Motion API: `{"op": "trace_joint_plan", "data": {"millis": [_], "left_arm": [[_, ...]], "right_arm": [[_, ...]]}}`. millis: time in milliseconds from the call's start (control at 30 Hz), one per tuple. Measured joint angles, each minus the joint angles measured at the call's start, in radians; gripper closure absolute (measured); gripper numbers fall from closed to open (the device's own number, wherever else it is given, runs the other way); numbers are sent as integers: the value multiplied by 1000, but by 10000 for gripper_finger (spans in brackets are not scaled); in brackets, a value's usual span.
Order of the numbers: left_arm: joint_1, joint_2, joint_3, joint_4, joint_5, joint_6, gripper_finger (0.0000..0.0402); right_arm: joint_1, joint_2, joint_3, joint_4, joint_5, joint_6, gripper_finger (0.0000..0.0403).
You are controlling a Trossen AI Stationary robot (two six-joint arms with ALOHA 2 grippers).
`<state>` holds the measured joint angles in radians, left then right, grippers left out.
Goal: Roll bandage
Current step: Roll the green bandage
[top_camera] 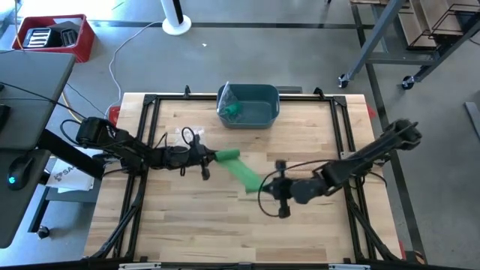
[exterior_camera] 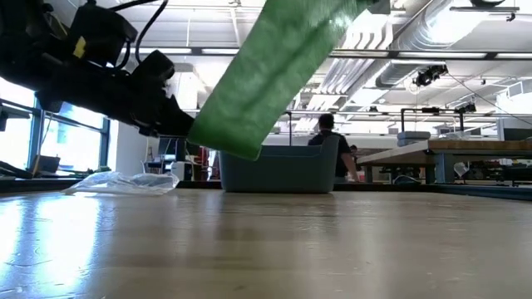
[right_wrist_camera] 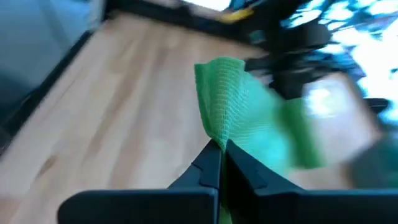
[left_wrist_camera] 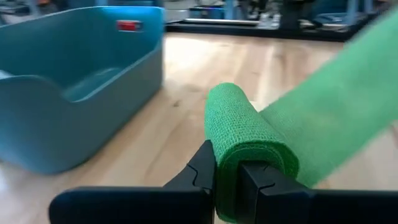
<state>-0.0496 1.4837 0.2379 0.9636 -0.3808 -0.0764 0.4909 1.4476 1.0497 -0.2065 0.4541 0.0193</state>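
Green bandage [top_camera: 241,172], diagonal between tools

Green bandage [right_wrist_camera: 239,106] between closed jaws

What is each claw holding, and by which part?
Left claw grips the bandage by its rolled end; right claw pinches the loose end.

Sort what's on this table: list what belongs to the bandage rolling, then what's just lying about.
In use:
green bandage, rolled end and loose strip
left tool, shut on the rolled end
right tool, shut on the strip's free end

Lying about:
blue bin, something green inside
clear plastic wrapper
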Motion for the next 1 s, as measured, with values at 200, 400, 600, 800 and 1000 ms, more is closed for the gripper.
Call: {"op": "trace_joint_plan", "data": {"millis": [200,400,600,800,1000], "left_arm": [[-55,0,31,-28,29,1,385],[-78,0,53,2,3,-15,386],[-49,0,53,202,14,-28,386],[-14,0,53,349,149,-113,386],[13,0,53,391,179,-203,386]], "right_arm": [[-13,-94,58,-57,188,-80,403],[-46,-102,110,-68,-2,-163,403],[-51,-61,69,-92,-292,-68,403],[-52,28,-17,-79,-347,16,403],[-42,100,-51,-62,-358,132,403]]}}
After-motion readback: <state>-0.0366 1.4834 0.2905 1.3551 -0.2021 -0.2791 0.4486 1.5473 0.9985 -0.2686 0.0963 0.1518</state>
